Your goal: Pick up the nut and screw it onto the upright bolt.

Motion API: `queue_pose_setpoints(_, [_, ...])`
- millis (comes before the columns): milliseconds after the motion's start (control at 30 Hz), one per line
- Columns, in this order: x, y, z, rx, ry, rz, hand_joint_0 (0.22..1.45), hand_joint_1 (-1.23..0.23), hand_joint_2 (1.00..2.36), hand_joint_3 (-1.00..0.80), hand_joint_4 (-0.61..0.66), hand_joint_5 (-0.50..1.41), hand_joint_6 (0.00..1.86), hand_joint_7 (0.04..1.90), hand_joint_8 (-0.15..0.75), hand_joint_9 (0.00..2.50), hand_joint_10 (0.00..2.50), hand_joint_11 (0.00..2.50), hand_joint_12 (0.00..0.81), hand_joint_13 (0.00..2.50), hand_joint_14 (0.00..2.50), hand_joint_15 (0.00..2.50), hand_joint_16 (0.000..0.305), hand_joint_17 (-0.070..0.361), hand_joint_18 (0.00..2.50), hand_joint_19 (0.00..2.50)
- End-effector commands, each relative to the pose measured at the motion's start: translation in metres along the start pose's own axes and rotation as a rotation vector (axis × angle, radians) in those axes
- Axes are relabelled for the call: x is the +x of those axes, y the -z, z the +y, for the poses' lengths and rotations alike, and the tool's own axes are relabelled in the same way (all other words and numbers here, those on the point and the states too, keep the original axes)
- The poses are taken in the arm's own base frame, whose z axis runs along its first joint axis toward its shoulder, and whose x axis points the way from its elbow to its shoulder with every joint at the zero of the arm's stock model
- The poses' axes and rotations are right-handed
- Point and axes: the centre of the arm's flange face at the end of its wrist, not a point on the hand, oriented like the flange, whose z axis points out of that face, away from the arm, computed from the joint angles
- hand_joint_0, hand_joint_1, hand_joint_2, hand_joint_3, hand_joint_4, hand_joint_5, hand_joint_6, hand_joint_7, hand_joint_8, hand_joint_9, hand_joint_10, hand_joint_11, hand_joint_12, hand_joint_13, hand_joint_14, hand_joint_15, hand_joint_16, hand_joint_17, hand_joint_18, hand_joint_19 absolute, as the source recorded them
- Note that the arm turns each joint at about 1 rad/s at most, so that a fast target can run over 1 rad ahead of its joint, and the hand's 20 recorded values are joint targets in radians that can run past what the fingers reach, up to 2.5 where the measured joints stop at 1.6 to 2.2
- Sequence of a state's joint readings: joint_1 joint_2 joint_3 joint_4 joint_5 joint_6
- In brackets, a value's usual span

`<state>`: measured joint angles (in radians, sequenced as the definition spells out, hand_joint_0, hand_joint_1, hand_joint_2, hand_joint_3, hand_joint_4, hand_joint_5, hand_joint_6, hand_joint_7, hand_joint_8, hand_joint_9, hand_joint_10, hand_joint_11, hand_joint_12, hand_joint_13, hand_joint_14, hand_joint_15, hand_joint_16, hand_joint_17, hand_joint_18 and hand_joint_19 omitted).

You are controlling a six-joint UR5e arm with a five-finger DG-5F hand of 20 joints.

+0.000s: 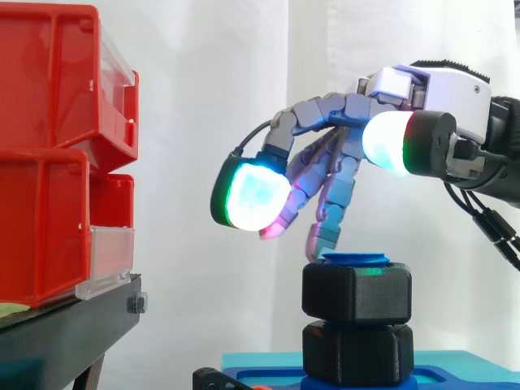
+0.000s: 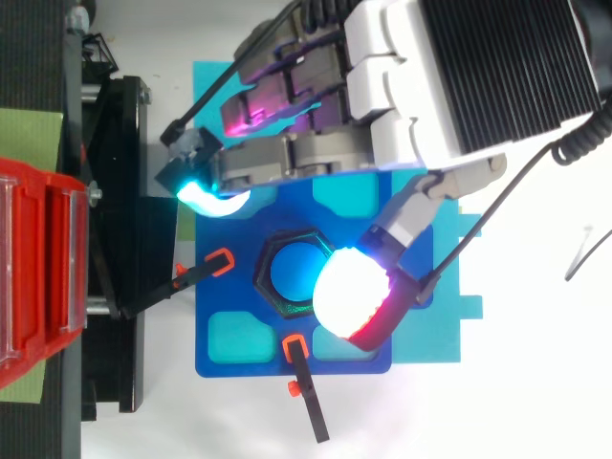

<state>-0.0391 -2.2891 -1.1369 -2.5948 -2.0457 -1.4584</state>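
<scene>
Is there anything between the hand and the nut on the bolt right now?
Nothing visible. The hand hangs open just above the nut, which sits on the bolt. There is only air between the fingertips and the nut's top.

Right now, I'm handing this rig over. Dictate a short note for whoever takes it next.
Hand: open, fingers relaxed and holding nothing, poised just above the bolt.
Nut: on the upright bolt near its top, directly above a second nut, over the blue base.
Done: nut picked up and set on the bolt.
Left: probably more turning; how far it is threaded cannot be seen.
</scene>
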Motion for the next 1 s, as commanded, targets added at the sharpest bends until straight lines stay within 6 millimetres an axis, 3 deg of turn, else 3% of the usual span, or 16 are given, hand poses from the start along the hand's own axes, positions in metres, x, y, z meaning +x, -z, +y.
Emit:
queue_pose_setpoints(0, [0.001, -0.005, 0.007, 0.007, -0.002, -0.001, 0.49, -0.14, 1.00, -0.50, 0.18, -0.07, 0.50, 0.70, 0.194, 1.28, 0.00, 0.00, 0.135, 0.88, 0.00, 0.00, 0.023, 0.053, 0.70, 0.34])
queue_pose_setpoints(267, [0.010, -0.018, 0.030, 0.018, -0.024, 0.032, 0.48, -0.12, 1.00, -0.50, 0.18, -0.08, 0.50, 0.64, 0.167, 1.10, 0.00, 0.00, 0.151, 0.63, 0.00, 0.00, 0.022, 0.050, 0.41, 0.13])
queue_pose_setpoints(400, [0.017, -0.016, 0.035, 0.026, -0.033, 0.057, 0.44, -0.11, 1.00, -0.50, 0.15, -0.10, 0.50, 0.62, 0.132, 0.81, 0.00, 0.00, 0.206, 0.35, 0.00, 0.00, 0.029, 0.064, 0.01, 0.00])
queue_pose_setpoints(567, [0.027, -0.010, 0.037, 0.028, -0.042, 0.078, 0.42, -0.09, 1.00, -0.50, 0.13, -0.12, 0.50, 0.60, 0.145, 0.49, 0.00, 0.00, 0.270, 0.11, 0.00, 0.00, 0.036, 0.080, 0.00, 0.00])
queue_pose_setpoints(800, [0.030, -0.006, 0.038, 0.028, -0.049, 0.094, 0.41, -0.07, 1.00, -0.50, 0.14, -0.11, 0.50, 0.64, 0.148, 0.35, 0.00, 0.00, 0.283, 0.03, 0.00, 0.00, 0.037, 0.084, 0.00, 0.00])
queue_pose_setpoints(967, [0.029, -0.005, 0.036, 0.030, -0.048, 0.097, 0.42, -0.06, 1.00, -0.50, 0.17, -0.08, 0.50, 0.80, 0.156, 0.34, 0.00, 0.00, 0.283, 0.07, 0.00, 0.00, 0.036, 0.081, 0.00, 0.00])
